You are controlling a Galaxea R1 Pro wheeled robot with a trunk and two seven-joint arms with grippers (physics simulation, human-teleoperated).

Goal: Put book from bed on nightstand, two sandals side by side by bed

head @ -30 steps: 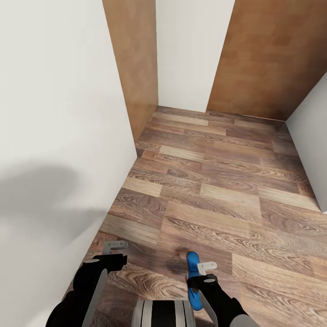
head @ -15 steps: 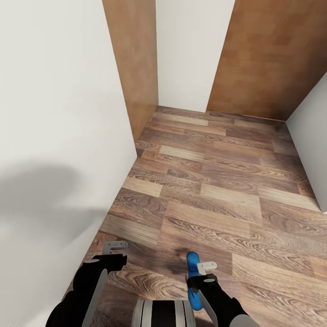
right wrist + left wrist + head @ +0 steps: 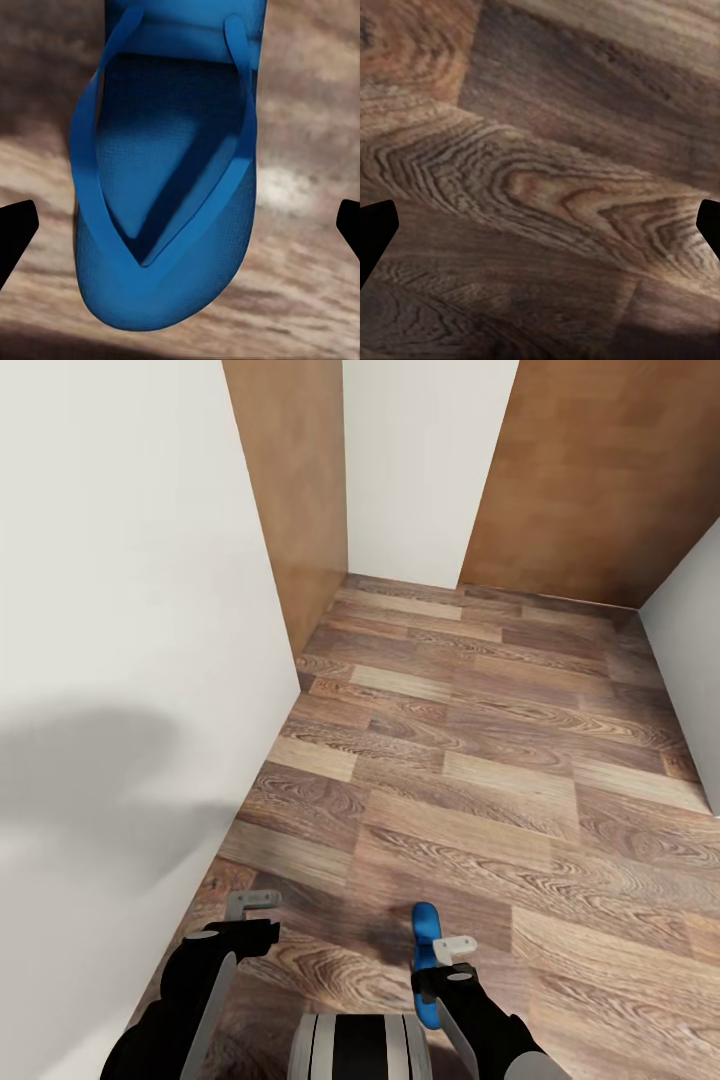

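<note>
One bright blue sandal lies flat on the wood-plank floor just in front of my base. My right gripper hovers over it, open. In the right wrist view the sandal shows strap side up between the two dark fingertips, which stand wide apart and clear of it. My left gripper hangs open over bare floor near the left wall, and its wrist view has wood grain between its fingertips. The bed, the book and the nightstand are out of view.
I stand in a narrow passage. A white wall runs close along my left, and another white wall closes the right. Brown wood panels flank a white recess ahead. Open floor stretches forward.
The view has shifted slightly, so the floor and the sandal sit a little higher in the picture. Both grippers hold the same pose.
</note>
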